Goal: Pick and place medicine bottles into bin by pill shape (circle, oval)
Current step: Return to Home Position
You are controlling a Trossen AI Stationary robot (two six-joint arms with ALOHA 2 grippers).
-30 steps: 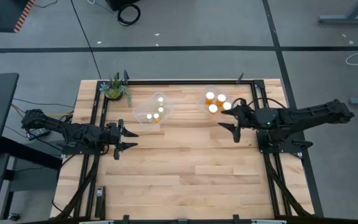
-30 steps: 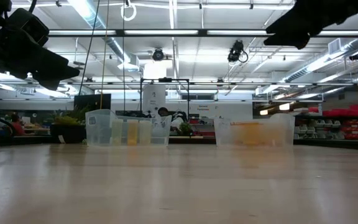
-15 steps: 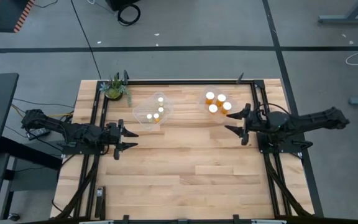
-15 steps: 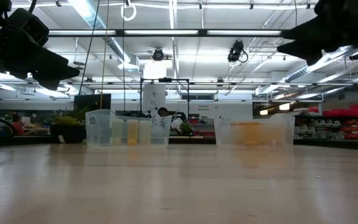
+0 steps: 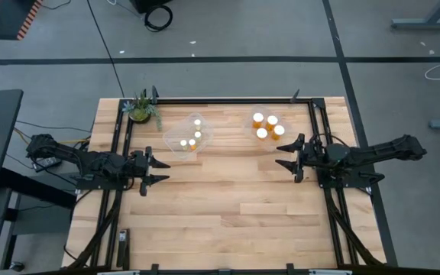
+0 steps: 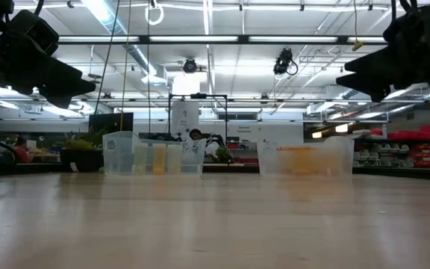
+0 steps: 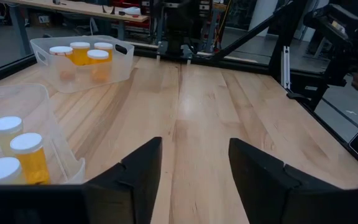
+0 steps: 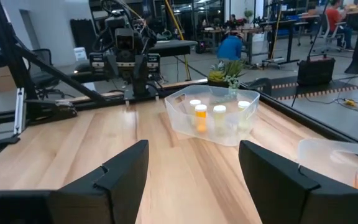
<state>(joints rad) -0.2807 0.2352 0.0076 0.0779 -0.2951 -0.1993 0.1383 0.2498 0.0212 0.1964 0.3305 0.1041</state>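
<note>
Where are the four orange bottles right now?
High view: the orange bottles stand inside the right clear bin, at the table's far right, just beyond the open right gripper.

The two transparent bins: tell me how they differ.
The left bin holds four small bottles, mostly white caps from above; the right bin holds four wider bottles ringed in orange. The left bin sits nearer the plant; the right bin nearer the open right gripper. Both are clear and hold four bottles.
</note>
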